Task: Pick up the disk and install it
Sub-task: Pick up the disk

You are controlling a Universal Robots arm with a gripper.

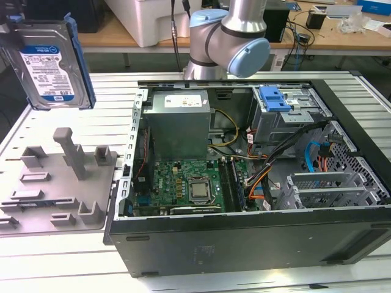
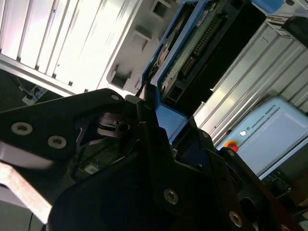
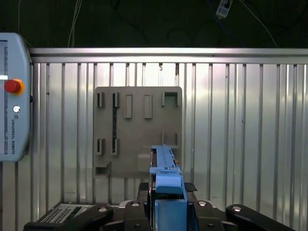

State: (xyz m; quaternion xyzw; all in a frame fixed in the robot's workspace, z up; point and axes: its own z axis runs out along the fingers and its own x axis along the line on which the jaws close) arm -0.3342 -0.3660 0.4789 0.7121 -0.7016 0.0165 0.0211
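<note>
Clamped on the disk's blue carrier bracket, the end effector (image 3: 167, 204) has its black jaws pressed to either side of the plastic in both wrist views (image 2: 151, 108).

At the exterior view's far left, the disk (image 1: 46, 64) hangs in the air, upright and slightly tilted. It is well above the bench (image 1: 61, 256) and touches nothing below it. Its silver face carries a white-and-blue label, and the blue bracket runs along its edge. In the second wrist view the disk (image 2: 202, 43) shows a dark side with a row of connector pins. In the first wrist view it appears edge-on as a narrow blue strip (image 3: 163, 163).

Below the disk lies a grey fixture plate (image 1: 61, 186) with upright pegs and slots, flat on the slatted bench. A teach pendant (image 3: 14, 120) rests on the slats, apart from the plate.

Further right stands the open computer case (image 1: 244, 244). Inside it, a grey power-supply box (image 1: 178, 122) sits above the green motherboard (image 1: 177, 183). To the right of these, a grey drive cage (image 1: 287, 119) bears a blue latch (image 1: 275, 99), with cables trailing beneath it. Behind the case rises the robot arm (image 1: 229, 36).
</note>
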